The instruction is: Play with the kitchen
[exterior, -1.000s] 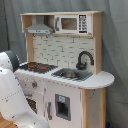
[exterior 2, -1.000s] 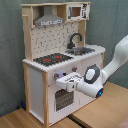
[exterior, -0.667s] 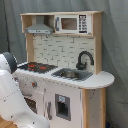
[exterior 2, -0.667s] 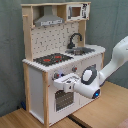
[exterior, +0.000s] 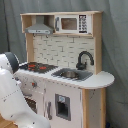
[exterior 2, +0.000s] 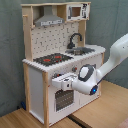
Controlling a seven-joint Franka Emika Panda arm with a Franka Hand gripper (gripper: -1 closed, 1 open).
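Fingers cannot be made out, so whether they are spread or closed cannot be told; the gripper (exterior 2: 59, 81) is pressed up to the front of the kitchen (exterior 2: 50, 45) beside the oven door (exterior 2: 61, 100). White panels framed in pale wood make up the toy, with a black stovetop (exterior: 36, 66) ringed in red, a metal sink (exterior: 70, 74) under a curved black faucet (exterior: 84, 59), a grey hood (exterior: 40, 29) and a microwave (exterior: 71, 23) above. Smooth and white, the arm (exterior 2: 112, 57) reaches in from the second exterior view's right, bent at a rounded joint.
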